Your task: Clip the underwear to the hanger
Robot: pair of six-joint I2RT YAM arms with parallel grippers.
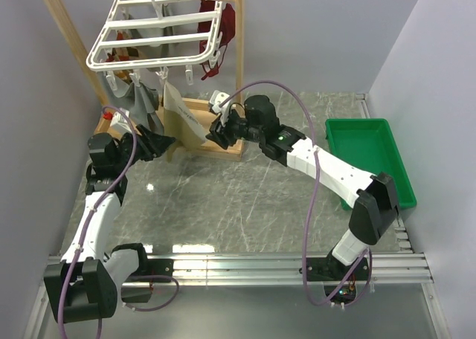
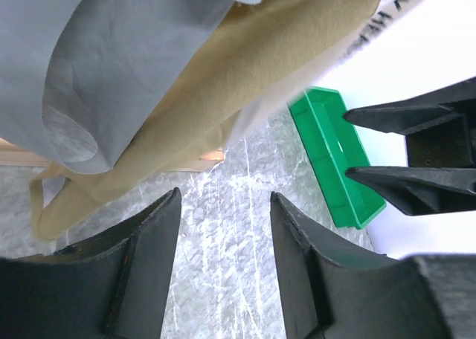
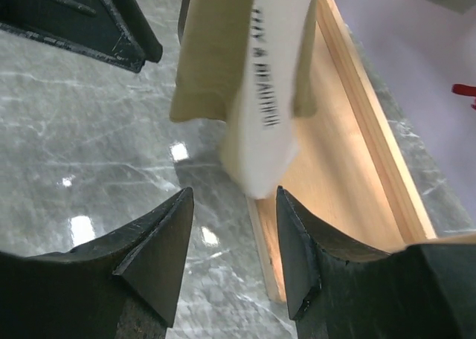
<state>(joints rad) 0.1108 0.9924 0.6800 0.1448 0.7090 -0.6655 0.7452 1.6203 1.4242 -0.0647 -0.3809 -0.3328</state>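
Observation:
The tan underwear (image 1: 184,123) hangs down from under the front edge of the white grid hanger (image 1: 156,34), above the wooden base. It runs slantwise across the left wrist view (image 2: 245,64). In the right wrist view (image 3: 212,49) it shows a white printed band. My left gripper (image 1: 162,140) is open just left of the cloth, its jaws apart and empty (image 2: 223,205). My right gripper (image 1: 216,134) is open just right of the cloth, empty (image 3: 234,198), with the cloth's lower end a little ahead of its fingertips.
A grey garment (image 2: 104,56) hangs beside the tan one; a dark red garment (image 1: 227,23) hangs at the rack's right. The wooden frame stand (image 1: 239,64) and its base (image 3: 349,153) are behind the cloth. A green tray (image 1: 368,157) sits at the right.

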